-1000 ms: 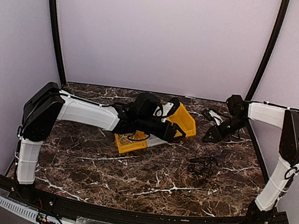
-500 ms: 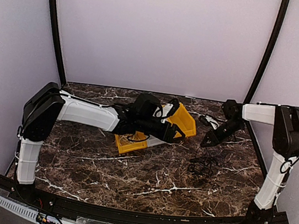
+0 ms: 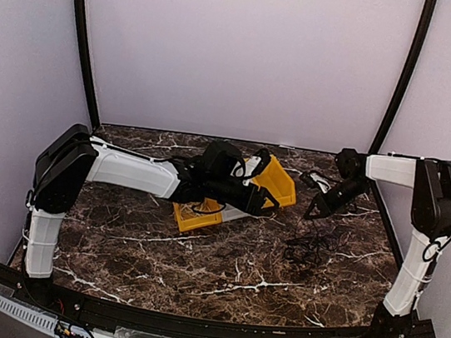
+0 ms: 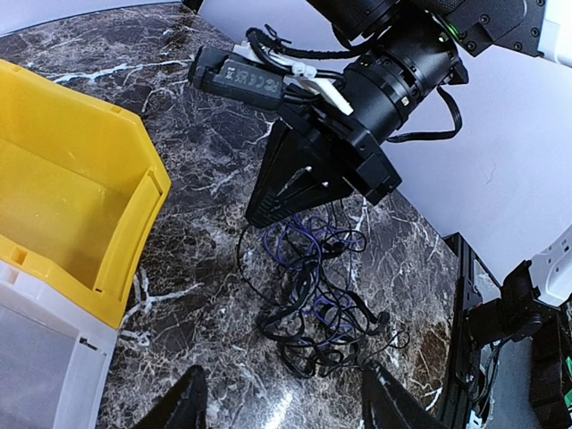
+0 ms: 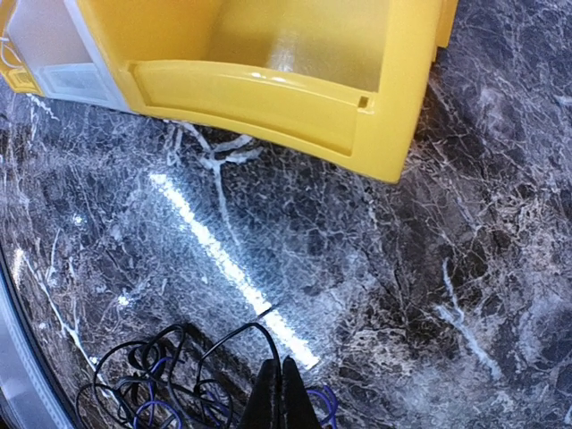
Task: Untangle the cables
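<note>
**Lowered over the tangle**

Come down since a second ago: right gripper (image 5: 278,366), fingers pressed together, seemingly pinching one black strand, the contact cut off at the frame edge. At 7 o'clock, cables (image 3: 308,248) heaped on table (image 3: 196,257), strands too knotted to separate. Farther, left gripper (image 4: 286,407) half open, holding nothing, beside yellow bin (image 3: 278,181) at 12 o'clock.

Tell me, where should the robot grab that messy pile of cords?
One loose black loop at the tangle's edge, from straight above, where the right gripper is pinched. The cable tangle lies flat on the table, and its knotted middle would lift as one lump.
</note>
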Controlling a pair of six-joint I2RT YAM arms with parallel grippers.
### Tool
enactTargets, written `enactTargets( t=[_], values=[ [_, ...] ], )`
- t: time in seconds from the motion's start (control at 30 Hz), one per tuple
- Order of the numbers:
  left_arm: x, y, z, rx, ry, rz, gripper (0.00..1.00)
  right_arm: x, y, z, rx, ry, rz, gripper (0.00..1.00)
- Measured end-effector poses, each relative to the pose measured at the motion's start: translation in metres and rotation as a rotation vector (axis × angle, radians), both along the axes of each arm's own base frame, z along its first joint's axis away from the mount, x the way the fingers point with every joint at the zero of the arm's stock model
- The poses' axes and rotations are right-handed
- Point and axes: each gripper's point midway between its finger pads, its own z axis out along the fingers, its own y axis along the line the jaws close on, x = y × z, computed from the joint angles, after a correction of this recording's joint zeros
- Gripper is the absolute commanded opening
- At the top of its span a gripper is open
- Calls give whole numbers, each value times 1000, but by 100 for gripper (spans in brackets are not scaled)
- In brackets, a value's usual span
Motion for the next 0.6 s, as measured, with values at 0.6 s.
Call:
enactTargets(
  t=[0.6],
  values=[
    [-11,-24,39,-142,-114,-51,60,-51,70,207,331,-356,250,0]
  ],
)
